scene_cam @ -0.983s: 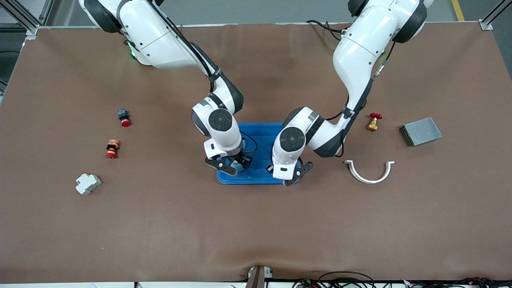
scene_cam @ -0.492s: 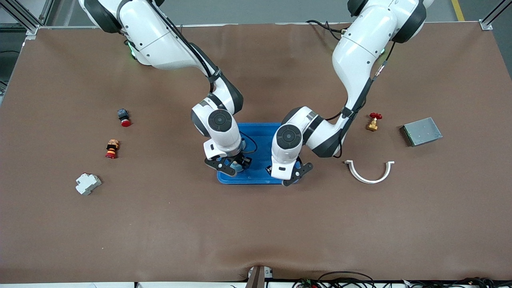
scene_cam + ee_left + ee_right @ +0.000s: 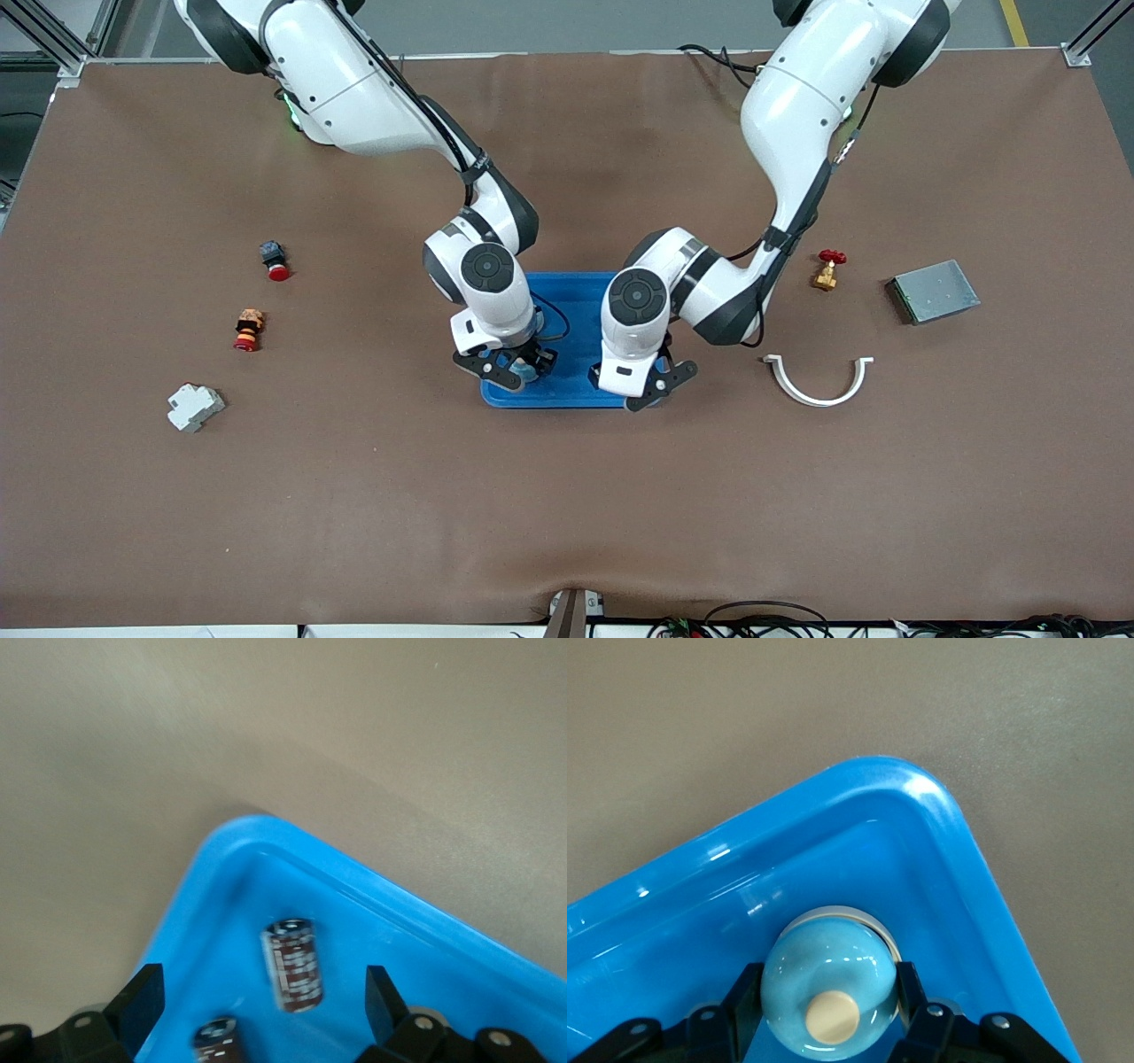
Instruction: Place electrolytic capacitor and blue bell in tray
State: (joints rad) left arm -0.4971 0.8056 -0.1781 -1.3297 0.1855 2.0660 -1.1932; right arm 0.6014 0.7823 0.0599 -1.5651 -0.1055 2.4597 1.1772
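The bright-blue tray [image 3: 576, 377] lies mid-table. My right gripper [image 3: 509, 365] is low in the tray's corner toward the right arm's end, shut on the light-blue bell [image 3: 819, 957] with a cream button; both fingers [image 3: 908, 983] press its sides. My left gripper [image 3: 645, 383] hangs open over the tray's corner toward the left arm's end. In the left wrist view [image 3: 261, 985] its fingers stand wide apart, and a dark brown electrolytic capacitor [image 3: 292, 964] lies loose in the tray [image 3: 230, 877] between them. A second like cylinder [image 3: 215, 1041] shows at the frame's edge.
Toward the left arm's end lie a white curved clip [image 3: 819, 379], a brass valve with a red handle [image 3: 827, 270] and a grey metal plate [image 3: 935, 291]. Toward the right arm's end lie a red push button [image 3: 275, 259], a red-orange part [image 3: 248, 330] and a white breaker [image 3: 195, 407].
My left wrist has risen slightly over the tray. My right gripper has stayed in place with the bell.
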